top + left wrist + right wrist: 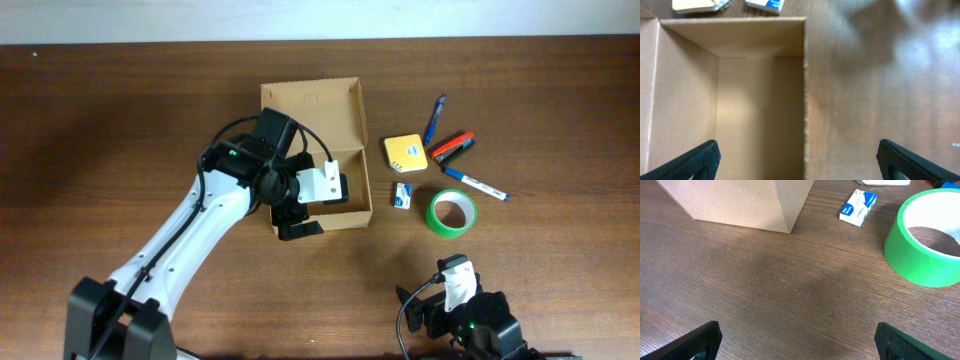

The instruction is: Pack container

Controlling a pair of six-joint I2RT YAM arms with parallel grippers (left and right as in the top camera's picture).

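Right gripper (pixel 455 272) sits nearest, at your table edge, fingers spread with nothing between; it looks parked out of the way. Green tape roll (pixel 453 212) and small blue-white box (pixel 402 194) lie just ahead of it. Left gripper (pixel 315 208) is also spread, moving above the near wall of the container (pixel 312 115). Container is mid-table, lid open, visible inside bare. Sticky pad (pixel 405 152) and pens (pixel 450 148) lie beyond, unpacked.

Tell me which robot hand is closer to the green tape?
Right. The right gripper sits close by the green tape; the left gripper is above a wall of the container, farther away.
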